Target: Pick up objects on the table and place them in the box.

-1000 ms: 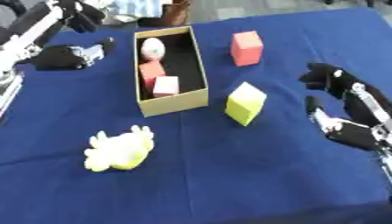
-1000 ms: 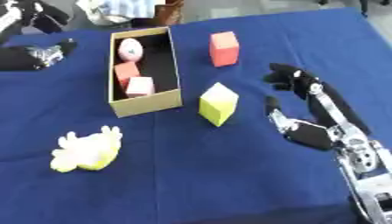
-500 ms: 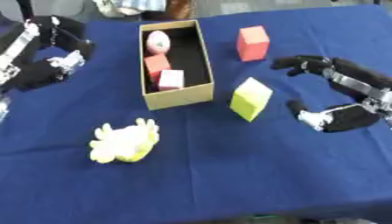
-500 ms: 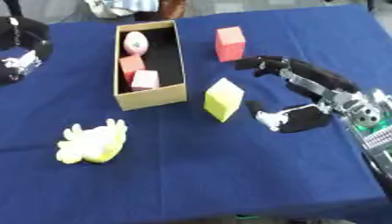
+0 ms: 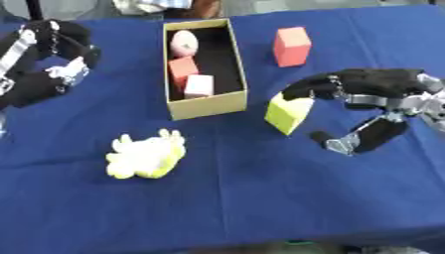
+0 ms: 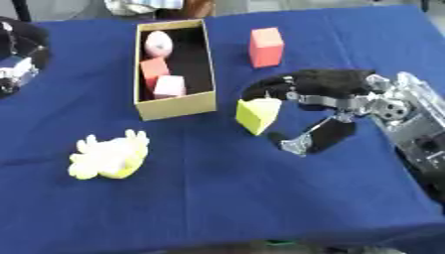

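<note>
Now, step: reaching for yellow block (image 5: 288,113), grasp not closed yet, by the look of it.
Right robot hand (image 5: 368,97): comes in from right; fingers arched over top of yellow block, thumb low and apart on the near side w/ a gap between. Wide open, nothing held. Fingertips at or just above block's upper left edge; contact can't be told.
Why so: open arch prob. set to straddle block from the side, fingers behind, thumb in front, ready to pinch.
Yellow block: on counter (image 5: 260,198), tilted on an edge/corner, just right of box's near right corner, not touching it as far as seen.
Left robot hand (image 5: 48,69): at left edge, well apart from everything, fingers curled, holding nothing. Idle, prob. parked out of the way.
Box (image 5: 211,103): tan, open top, long axis running away from robot. Inside: pale pink egg shape (image 5: 184,43) at far end, red block (image 5: 182,70) mid, pink block (image 5: 199,85) nearest. Room left mainly along right side, so doesn't look tight.
Still out on counter: red-orange block (image 5: 292,46) right of box's far end, upright; yellow soft toy (image 5: 147,156) near left, in front of box.
</note>
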Controlling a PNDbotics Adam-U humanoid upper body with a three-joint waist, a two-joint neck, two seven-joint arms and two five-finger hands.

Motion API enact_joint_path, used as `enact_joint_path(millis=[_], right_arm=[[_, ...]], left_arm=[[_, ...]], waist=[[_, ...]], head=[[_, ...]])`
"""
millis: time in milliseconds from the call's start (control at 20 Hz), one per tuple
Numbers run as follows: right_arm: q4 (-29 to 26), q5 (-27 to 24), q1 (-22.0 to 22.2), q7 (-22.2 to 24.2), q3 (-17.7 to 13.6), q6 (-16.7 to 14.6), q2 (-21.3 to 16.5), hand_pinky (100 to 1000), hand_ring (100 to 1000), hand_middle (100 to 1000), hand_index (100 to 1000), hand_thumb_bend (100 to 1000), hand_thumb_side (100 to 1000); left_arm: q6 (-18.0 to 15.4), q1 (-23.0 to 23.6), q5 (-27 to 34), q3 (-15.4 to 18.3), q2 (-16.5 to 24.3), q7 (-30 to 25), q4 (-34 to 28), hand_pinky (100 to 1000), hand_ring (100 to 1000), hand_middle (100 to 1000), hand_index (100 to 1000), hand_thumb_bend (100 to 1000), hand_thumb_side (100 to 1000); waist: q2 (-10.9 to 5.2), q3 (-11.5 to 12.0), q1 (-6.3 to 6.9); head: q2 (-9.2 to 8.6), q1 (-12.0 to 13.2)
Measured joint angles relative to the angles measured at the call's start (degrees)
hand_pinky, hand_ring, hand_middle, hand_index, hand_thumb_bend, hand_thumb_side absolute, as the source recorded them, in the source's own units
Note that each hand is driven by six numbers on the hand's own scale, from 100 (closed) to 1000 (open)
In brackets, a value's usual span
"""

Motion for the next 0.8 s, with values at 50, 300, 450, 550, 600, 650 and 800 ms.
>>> enact_joint_path(millis=[50,300,450,550,600,650,800], right_arm=[[1.15,0.62,-0.32,-0.12,0.06,-0.30,0.34,873,983,967,1000,100,532],[6.77,3.73,-2.07,-1.36,-0.17,-1.49,2.59,880,990,971,1000,100,534],[10.01,5.59,-3.16,-2.05,-0.48,-2.04,4.05,885,993,974,1000,100,543],[12.16,6.87,-3.73,-2.47,-0.58,-2.36,5.00,888,997,977,1000,100,544],[13.23,7.48,-3.97,-2.67,-0.73,-2.53,5.44,890,1000,979,1000,100,541],[14.16,8.09,-4.22,-2.93,-0.89,-2.71,5.86,891,1000,979,1000,100,539],[16.41,9.79,-4.64,-3.71,-1.25,-3.30,6.83,892,1000,981,1000,100,535]], left_arm=[[0.02,0.09,0.00,0.04,-0.15,-0.02,-0.02,691,657,647,774,340,597],[0.10,0.40,0.05,0.17,-0.31,-0.10,-0.02,691,657,646,774,339,599],[0.13,0.41,0.20,0.17,-0.60,-0.13,-0.02,691,657,646,775,338,600],[0.19,0.42,0.24,0.17,-0.76,-0.19,-0.02,691,657,646,775,338,599],[0.21,0.43,0.25,0.17,-0.76,-0.20,-0.02,691,657,646,775,339,599],[0.21,0.43,0.26,0.17,-0.76,-0.20,-0.02,691,657,646,775,339,599],[0.21,0.46,0.29,0.18,-0.77,-0.21,-0.02,690,657,646,775,339,600]], waist=[[0.00,0.05,0.00],[0.00,0.42,-0.06],[0.00,0.78,-0.27],[0.00,0.98,-0.28],[0.00,1.06,-0.28],[0.00,1.11,-0.28],[0.00,1.29,-0.28]], head=[[0.00,-0.01],[0.02,-0.08],[0.04,-0.28],[0.04,-0.36],[0.04,-0.44],[0.05,-0.48],[0.06,-0.53]])
